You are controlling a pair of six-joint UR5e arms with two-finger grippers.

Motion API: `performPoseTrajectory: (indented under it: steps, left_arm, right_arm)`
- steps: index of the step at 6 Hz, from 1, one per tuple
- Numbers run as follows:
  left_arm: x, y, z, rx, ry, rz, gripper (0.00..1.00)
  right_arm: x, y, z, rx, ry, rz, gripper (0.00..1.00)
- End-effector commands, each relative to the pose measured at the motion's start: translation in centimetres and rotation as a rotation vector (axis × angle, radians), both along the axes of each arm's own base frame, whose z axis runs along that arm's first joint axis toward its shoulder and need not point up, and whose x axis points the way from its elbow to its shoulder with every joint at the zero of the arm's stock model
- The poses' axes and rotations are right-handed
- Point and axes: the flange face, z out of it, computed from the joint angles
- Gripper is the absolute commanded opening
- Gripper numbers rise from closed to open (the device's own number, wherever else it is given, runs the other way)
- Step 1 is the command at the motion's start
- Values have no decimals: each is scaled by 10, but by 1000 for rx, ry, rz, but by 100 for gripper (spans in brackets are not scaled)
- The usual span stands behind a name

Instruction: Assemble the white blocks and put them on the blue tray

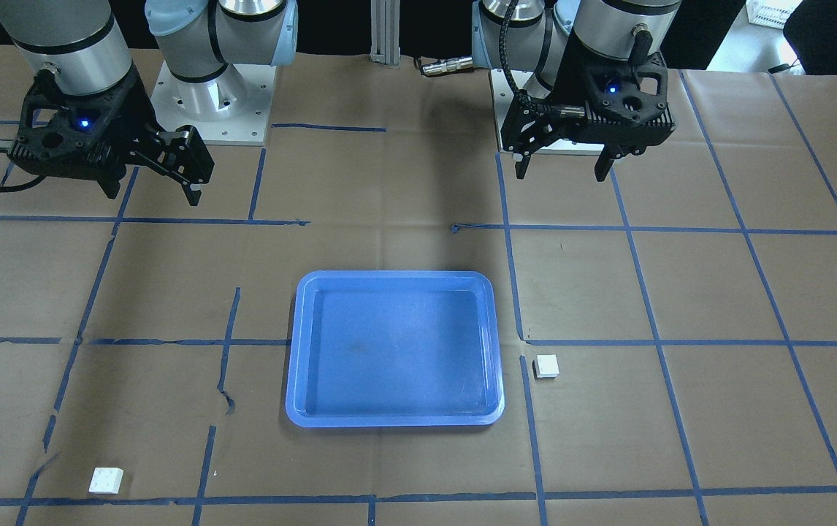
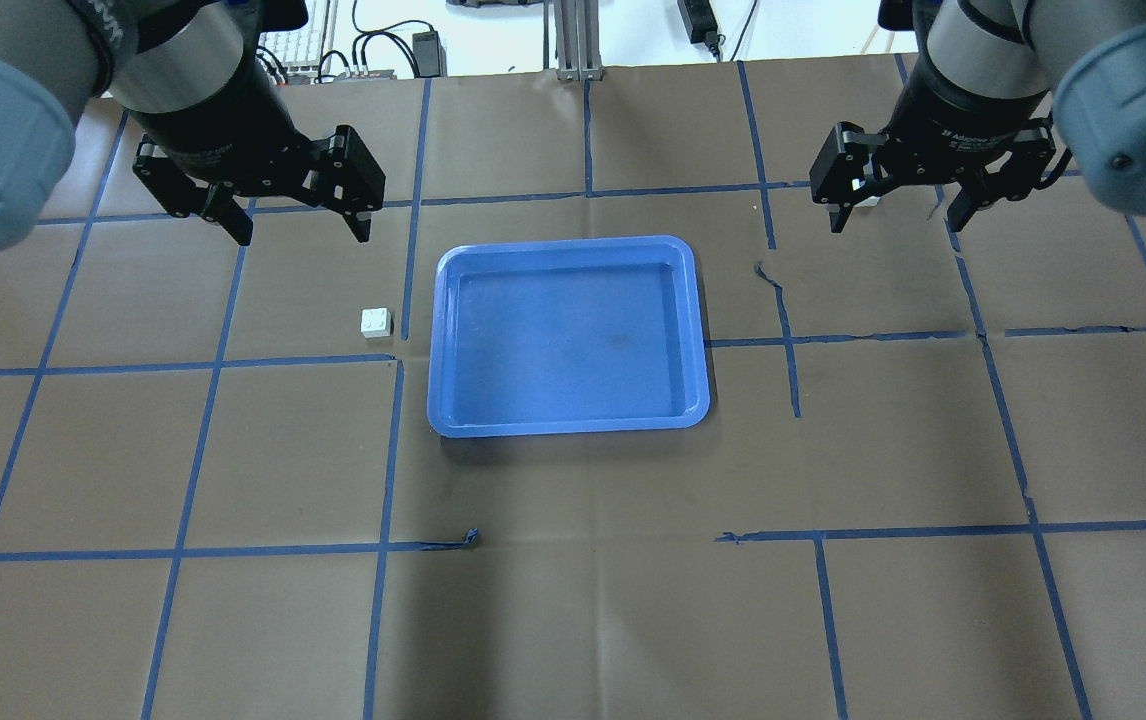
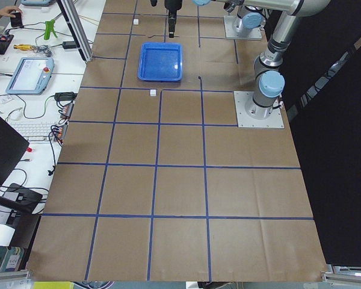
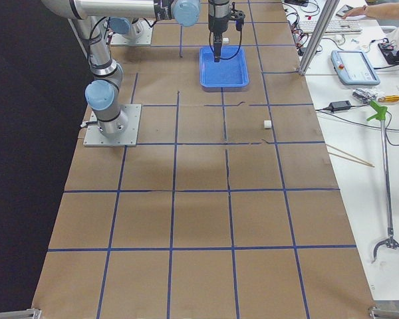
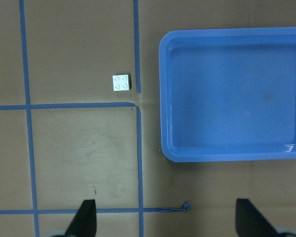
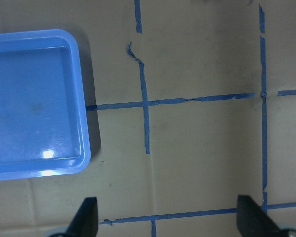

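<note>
The blue tray lies empty at the table's middle. One white block sits studs up on the paper just off the tray's edge on my left side; it also shows in the left wrist view. The other white block lies far out on my right side; in the overhead view it is mostly hidden behind the right gripper. My left gripper is open and empty above the table. My right gripper is open and empty too.
Brown paper with a grid of blue tape lines covers the table. The arms' base plates stand at the robot's side. The right wrist view shows only the tray's corner and paper. Desks with equipment stand beyond the far edge.
</note>
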Motion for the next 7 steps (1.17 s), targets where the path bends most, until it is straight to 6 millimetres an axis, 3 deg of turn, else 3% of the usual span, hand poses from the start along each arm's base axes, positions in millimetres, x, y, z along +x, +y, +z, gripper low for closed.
performPoseTrajectory:
  steps: [1, 3, 4, 5, 7]
  left_arm:
    - [1, 5, 0, -1, 0, -1, 99]
    - [6, 5, -9, 16, -7, -4, 99]
    - [16, -10, -29, 57, -13, 16, 99]
    - [40, -42, -61, 77, -10, 62, 99]
    - [73, -106, -144, 88, -7, 53, 99]
  right_arm:
    - [0, 0, 0, 0, 0, 0, 100]
    - [0, 0, 0, 0, 0, 0, 100]
    - [0, 0, 0, 0, 0, 0, 100]
    - [0, 0, 0, 0, 0, 0, 100]
    - [0, 0, 0, 0, 0, 0, 100]
